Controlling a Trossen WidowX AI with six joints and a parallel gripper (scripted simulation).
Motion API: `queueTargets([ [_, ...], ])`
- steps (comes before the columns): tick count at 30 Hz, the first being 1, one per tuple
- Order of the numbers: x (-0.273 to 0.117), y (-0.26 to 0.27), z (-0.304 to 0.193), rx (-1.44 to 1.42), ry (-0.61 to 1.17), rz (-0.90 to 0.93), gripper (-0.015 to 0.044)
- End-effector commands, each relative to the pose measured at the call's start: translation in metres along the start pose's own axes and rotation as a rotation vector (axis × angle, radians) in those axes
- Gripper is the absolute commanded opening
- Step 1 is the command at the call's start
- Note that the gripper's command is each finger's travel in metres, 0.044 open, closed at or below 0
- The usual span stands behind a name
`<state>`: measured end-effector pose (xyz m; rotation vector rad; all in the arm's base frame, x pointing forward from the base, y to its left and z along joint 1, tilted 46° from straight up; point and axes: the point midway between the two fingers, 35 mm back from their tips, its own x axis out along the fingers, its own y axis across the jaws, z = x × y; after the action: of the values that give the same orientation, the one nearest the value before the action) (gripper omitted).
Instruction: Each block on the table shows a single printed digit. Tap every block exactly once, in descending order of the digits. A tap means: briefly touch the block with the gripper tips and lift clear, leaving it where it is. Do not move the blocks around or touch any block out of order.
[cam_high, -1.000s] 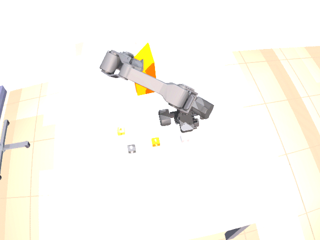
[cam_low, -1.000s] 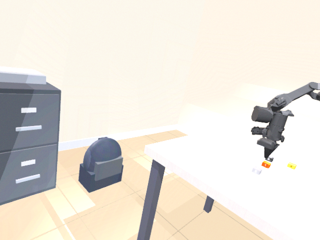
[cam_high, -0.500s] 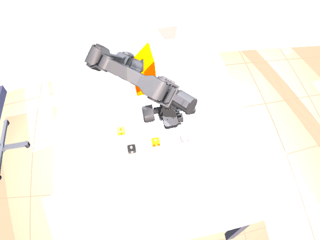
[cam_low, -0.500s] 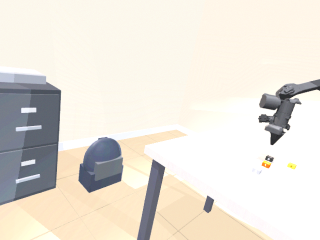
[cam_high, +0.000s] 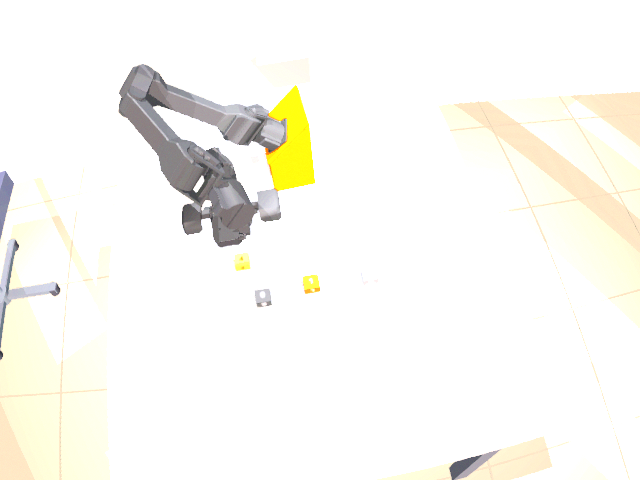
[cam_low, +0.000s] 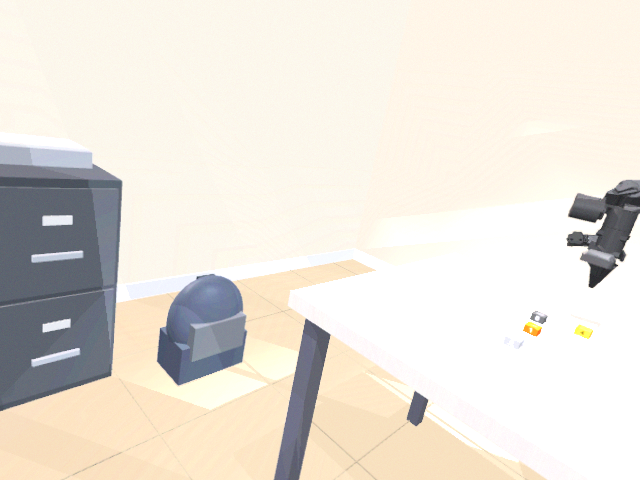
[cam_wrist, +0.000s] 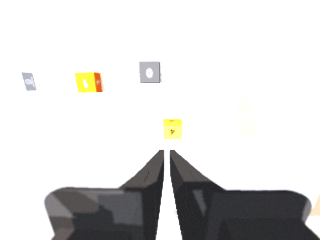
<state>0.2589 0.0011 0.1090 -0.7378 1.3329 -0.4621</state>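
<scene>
Black end effector (cam_high: 231, 241) (cam_low: 592, 285) (cam_wrist: 166, 154), tapered fingers, yellow cube (cam_high: 241, 261) (cam_low: 583, 331) (cam_wrist: 172, 129)

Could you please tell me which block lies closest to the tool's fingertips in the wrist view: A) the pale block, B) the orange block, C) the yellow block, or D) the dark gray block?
C: the yellow block shows just beyond the fingertips.

The worktop (cam_high: 361, 372) (cam_low: 444, 335) looks smooth and matt; the gripper's jaws look like dark matt plastic; the yellow block (cam_high: 241, 261) (cam_low: 583, 331) (cam_wrist: 172, 129) looks smooth, plastic-like; the filing cabinet (cam_low: 56, 289) looks like smooth painted metal; the floor (cam_low: 206, 439) has a smooth, tile-like finish.
</scene>
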Motion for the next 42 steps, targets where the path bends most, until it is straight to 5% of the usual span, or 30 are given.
queueTargets([
  [1,0.002,-0.011,-0.012,-0.01,0.001,-0.008,0.002],
  [10,0.081,-0.012,-0.012,-0.009,0.001,-0.011,0.002],
  [42,0.102,-0.013,-0.011,-0.005,-0.005,-0.015,0.002],
])
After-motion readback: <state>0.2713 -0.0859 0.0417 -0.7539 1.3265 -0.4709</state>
